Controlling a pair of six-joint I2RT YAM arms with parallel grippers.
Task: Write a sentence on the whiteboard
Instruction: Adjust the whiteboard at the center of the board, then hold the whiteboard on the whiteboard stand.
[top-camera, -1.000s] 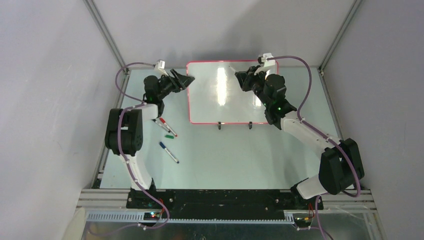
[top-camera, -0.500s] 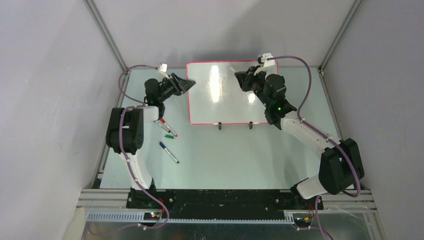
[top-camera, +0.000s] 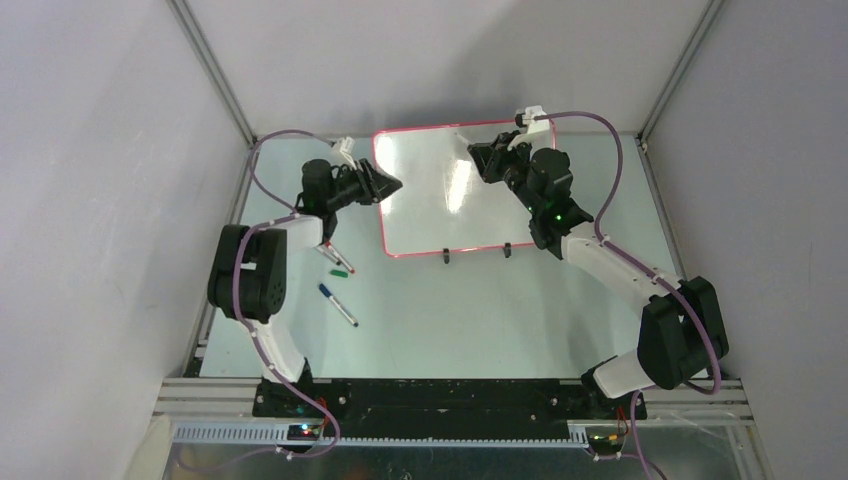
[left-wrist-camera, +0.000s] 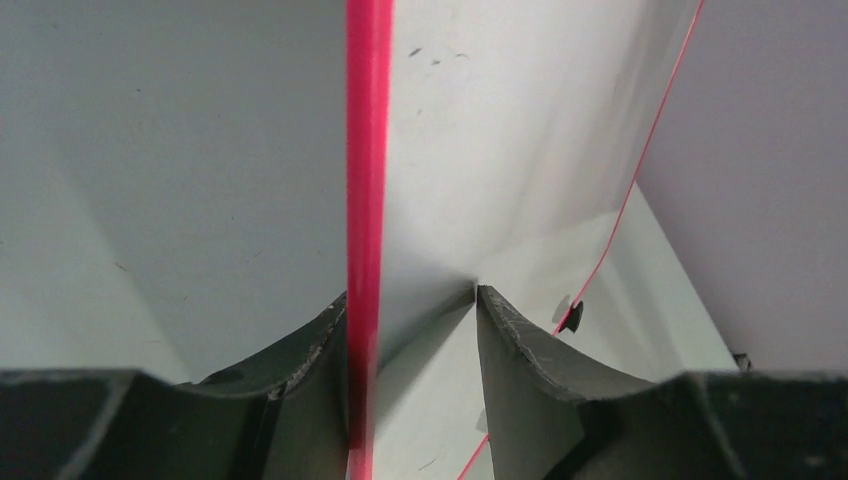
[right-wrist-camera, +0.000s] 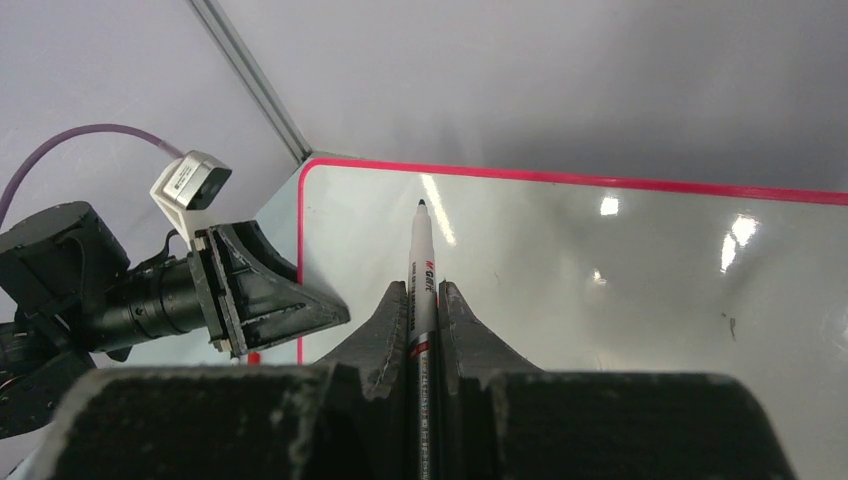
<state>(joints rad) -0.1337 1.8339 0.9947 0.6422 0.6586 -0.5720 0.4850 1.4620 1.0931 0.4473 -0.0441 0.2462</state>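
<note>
The left gripper (top-camera: 388, 184) has straddled the rim of the whiteboard (top-camera: 430, 220) and shifted it, steadying it for the marker (right-wrist-camera: 419, 250) held tight in the right gripper (right-wrist-camera: 424, 292).

Two black-and-white robot arms are bolted at the table's near edge. The left arm (top-camera: 248, 270) folds steeply upward and reaches inward. Its left gripper (top-camera: 386, 184) points right, jaws half spread around the left rim of the whiteboard (top-camera: 450, 215). The right arm (top-camera: 620, 268) stretches far forward and leftward. Its right gripper (top-camera: 479, 157) is pinched tight on a marker (right-wrist-camera: 420, 262) — tip forward.
</note>
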